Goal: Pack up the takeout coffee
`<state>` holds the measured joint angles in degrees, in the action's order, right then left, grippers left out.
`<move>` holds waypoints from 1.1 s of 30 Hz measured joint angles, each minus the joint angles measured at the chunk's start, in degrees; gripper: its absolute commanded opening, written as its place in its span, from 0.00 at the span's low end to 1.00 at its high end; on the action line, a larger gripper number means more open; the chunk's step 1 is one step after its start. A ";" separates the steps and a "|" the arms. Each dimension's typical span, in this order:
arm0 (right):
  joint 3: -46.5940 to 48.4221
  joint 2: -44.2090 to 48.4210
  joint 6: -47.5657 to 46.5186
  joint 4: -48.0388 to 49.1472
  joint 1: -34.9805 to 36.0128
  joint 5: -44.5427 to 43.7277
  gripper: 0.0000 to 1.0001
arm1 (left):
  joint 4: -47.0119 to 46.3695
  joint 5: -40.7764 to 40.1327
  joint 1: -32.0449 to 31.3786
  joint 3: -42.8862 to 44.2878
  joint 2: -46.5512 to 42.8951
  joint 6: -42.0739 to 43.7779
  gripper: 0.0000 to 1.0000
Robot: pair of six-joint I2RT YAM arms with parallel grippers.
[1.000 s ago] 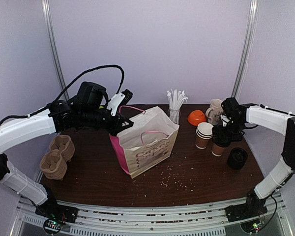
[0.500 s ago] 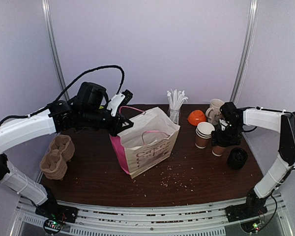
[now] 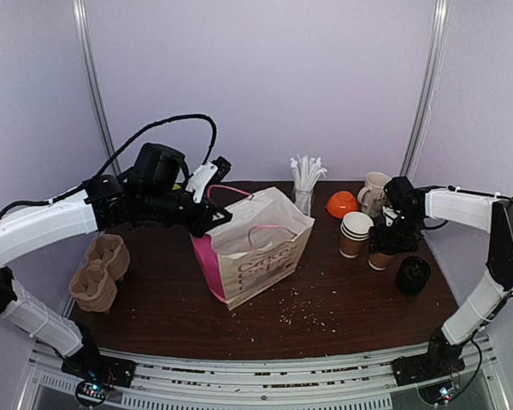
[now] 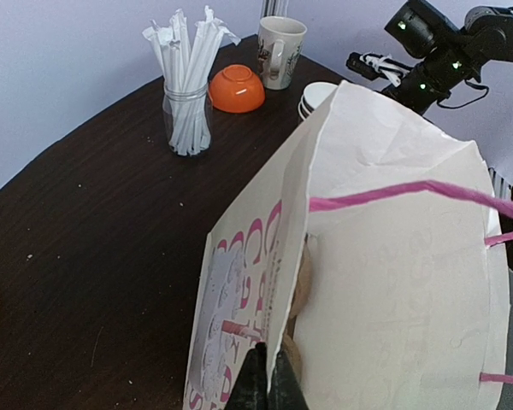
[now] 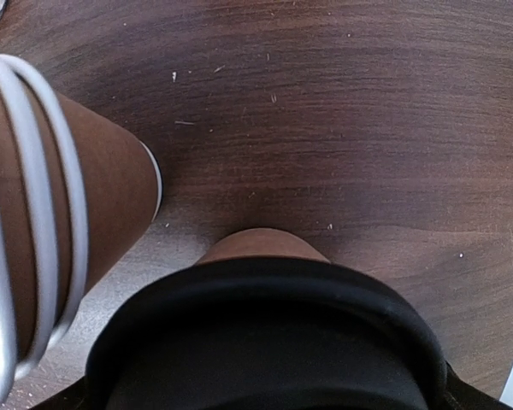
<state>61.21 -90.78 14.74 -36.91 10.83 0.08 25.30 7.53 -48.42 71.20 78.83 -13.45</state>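
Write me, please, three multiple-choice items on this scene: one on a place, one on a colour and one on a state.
1. Where does the orange bowl lie?
A. between the jar of straws and the mug
B. on the floor
C. atop a stack of plates

2. What colour are the paper bag handles?
A. green
B. pink
C. black

3. How is the left end effector?
A. open, holding nothing
B. shut on the bag's rim
C. shut on a straw

Answers:
1 A: the top view shows the bowl between the two at the far side.
2 B: pink cords cross the bag's mouth in the left wrist view.
3 B: its fingers pinch the paper edge in that same view.
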 measured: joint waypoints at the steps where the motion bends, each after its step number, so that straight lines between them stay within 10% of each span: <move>1: -0.13 0.48 0.00 -0.20 0.00 0.07 0.88 | -0.02 0.00 0.00 -0.04 0.00 0.00 0.00; 15: 2.82 16.90 1.46 -9.68 2.91 0.24 0.87 | 0.26 -1.29 0.00 -0.02 -0.02 0.00 0.00; 33: 40.46 14.45 5.31 -15.65 33.90 4.04 0.87 | 3.32 -0.70 -0.11 4.13 2.58 -5.70 0.00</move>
<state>101.67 -76.34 20.05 -52.56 44.73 4.12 28.62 6.83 -48.53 75.33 81.41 -19.16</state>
